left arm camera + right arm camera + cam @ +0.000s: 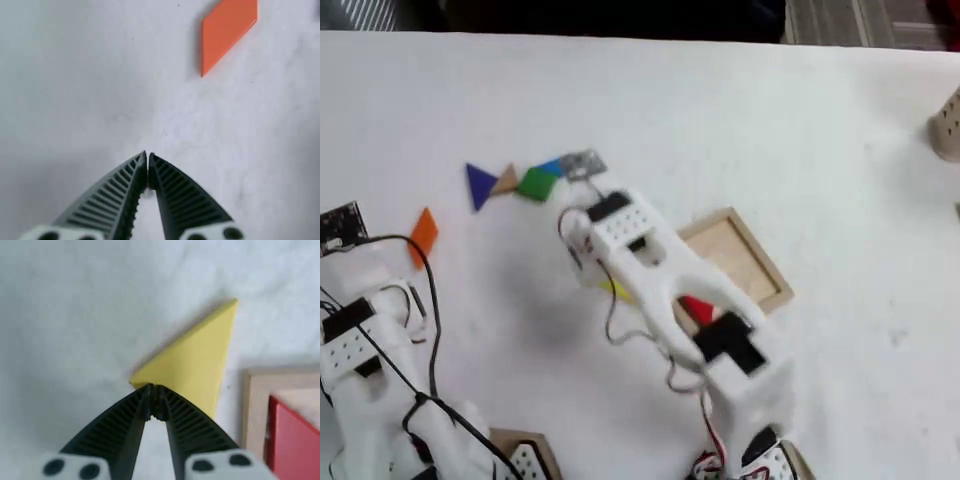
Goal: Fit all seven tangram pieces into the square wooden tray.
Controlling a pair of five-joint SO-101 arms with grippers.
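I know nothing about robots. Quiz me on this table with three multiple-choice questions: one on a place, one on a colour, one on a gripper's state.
1. Where is the red piece?
A) in the tray
B) on the table outside it
C) in a gripper

2. What colour is the piece lying ahead of the left gripper?
A) green
B) orange
C) purple

3. How is the right gripper?
A) wide open
B) shut
C) holding the red piece

Answers:
1 A: it sits inside the tray's rim.
2 B: the orange piece lies beyond its tips.
3 B: its tips meet at a corner of the yellow piece.
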